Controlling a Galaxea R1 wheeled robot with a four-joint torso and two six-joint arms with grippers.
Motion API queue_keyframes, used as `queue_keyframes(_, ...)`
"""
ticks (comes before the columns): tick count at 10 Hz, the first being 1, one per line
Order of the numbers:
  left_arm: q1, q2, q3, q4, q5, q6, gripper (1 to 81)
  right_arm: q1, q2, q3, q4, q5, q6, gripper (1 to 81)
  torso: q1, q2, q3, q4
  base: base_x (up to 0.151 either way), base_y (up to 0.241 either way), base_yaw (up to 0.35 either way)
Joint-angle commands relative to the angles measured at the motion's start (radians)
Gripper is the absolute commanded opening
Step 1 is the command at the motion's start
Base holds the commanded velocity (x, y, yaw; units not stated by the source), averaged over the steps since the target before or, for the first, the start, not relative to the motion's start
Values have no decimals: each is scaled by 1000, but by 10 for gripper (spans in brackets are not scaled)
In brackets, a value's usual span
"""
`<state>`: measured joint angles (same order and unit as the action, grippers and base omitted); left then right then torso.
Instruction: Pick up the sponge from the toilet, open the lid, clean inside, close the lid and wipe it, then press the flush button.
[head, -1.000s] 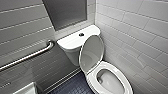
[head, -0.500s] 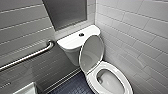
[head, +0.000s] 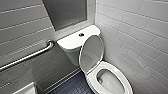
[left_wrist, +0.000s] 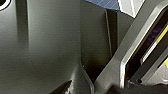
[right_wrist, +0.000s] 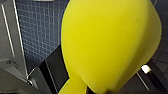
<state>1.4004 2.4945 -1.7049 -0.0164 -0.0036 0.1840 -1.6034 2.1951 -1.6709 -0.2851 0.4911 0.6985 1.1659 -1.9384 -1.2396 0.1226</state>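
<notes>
Sponge (right_wrist: 107, 42) clenched in right tool (right_wrist: 86, 88), pinched at one end, held in air over blue-tiled floor (right_wrist: 37, 32). Left tool: state cannot be told. Lid (head: 91, 53) raised upright against tank. Seat (head: 126, 83) down, bowl exposed. Flush button (head: 81, 34) set in tank top, just behind lid. Toilet (head: 72, 53) placed in corner of tiled walls. Grab bar (head: 27, 57) mounted on wall beside tank.

We are in a tiled restroom. A white ceramic toilet (head: 93, 79) stands in the corner, its lid (head: 91, 53) raised against the tank and a flush button (head: 81, 34) on the tank top. Beside the toilet a steel grab bar (head: 27, 57) runs along the wall. White wall tiles (head: 135, 32) rise behind the toilet, and a dark blue mosaic floor (head: 75, 86) lies at its foot.
</notes>
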Motion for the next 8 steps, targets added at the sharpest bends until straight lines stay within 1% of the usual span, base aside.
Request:
queue_keyframes(1, -59, -109, 146, -7, 80, -3, 811, -43, -16, -6, -83, 12, -4, 10, 0, 0, 0, 0, 0, 0, 0)
queue_keyframes(4, -119, -160, 194, -7, 80, -48, 811, -62, 25, -44, -94, 17, -4, 10, 0, 0, 0, 0, 0, 0, 0)
queue_keyframes(5, -138, -182, 221, -7, 80, -58, 811, -65, 37, -53, -95, 17, -4, 10, -64, 100, 0, 0, 0, 0, 0)
queue_keyframes(6, -164, -204, 246, -8, 80, -71, 811, -66, 43, -59, -95, 17, -4, 10, -65, 100, 0, 0, 0, 0, 0)
queue_keyframes(7, -201, -228, 280, -7, 80, -106, 811, -70, 53, -67, -95, 17, -4, 10, -71, 110, 0, 0, 0, 0, 0)
queue_keyframes(8, -240, -245, 306, -7, 82, -124, 811, -68, 59, -68, -95, 18, -2, 10, -86, 134, 0, 0, 0, 0, 0)
